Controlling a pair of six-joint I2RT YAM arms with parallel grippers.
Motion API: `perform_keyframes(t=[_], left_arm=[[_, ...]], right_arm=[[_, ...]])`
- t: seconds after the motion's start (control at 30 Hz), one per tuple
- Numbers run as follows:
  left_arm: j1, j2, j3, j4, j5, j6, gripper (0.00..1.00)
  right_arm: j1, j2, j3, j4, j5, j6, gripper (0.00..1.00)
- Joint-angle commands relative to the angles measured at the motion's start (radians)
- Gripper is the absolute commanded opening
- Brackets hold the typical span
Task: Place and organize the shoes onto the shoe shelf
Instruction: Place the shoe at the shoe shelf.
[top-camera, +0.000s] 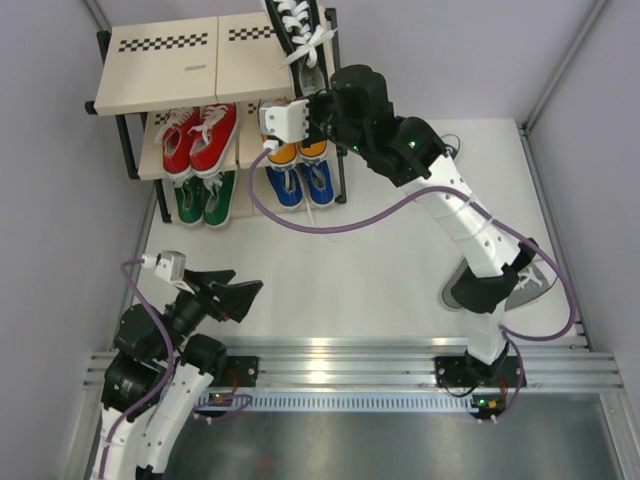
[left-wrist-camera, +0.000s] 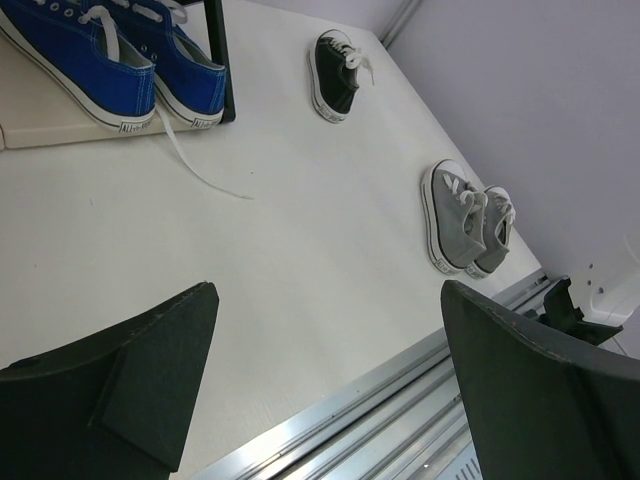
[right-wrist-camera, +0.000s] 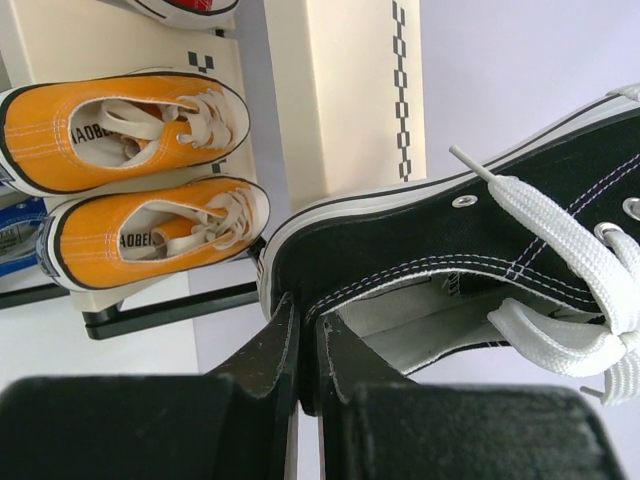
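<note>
The shoe shelf (top-camera: 165, 65) stands at the back left. Its middle tier holds red shoes (top-camera: 200, 135) and orange shoes (top-camera: 297, 152); the bottom tier holds green shoes (top-camera: 205, 200) and blue shoes (top-camera: 300, 185). My right gripper (top-camera: 316, 82) is shut on the heel wall of a black shoe (top-camera: 292, 28) at the right end of the top board. In the right wrist view the gripper (right-wrist-camera: 308, 340) pinches the black shoe (right-wrist-camera: 450, 230) beside the board (right-wrist-camera: 350, 90), above the orange shoes (right-wrist-camera: 130, 130). My left gripper (top-camera: 228, 292) is open and empty, raised near the front left (left-wrist-camera: 330, 350).
A second black shoe (left-wrist-camera: 335, 75) lies on the table right of the shelf, partly hidden by my right arm in the top view (top-camera: 452, 145). A grey pair (left-wrist-camera: 465, 220) lies near the right arm's base (top-camera: 535, 280). A loose blue-shoe lace (left-wrist-camera: 205, 170) trails onto the table.
</note>
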Motion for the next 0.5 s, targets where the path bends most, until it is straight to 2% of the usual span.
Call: perform_keyframes(t=[0.0, 0.47], left_arm=[[0.002, -0.011, -0.01, 0.011, 0.009, -0.016, 0.98], [0.003, -0.013, -0.013, 0.011, 0.009, -0.022, 0.98]], right_arm=[[-0.004, -0.012, 0.063, 0.174, 0.028, -0.017, 0.03], [-0.03, -0.006, 0.059, 0.183, 0.004, -0.005, 0.12]])
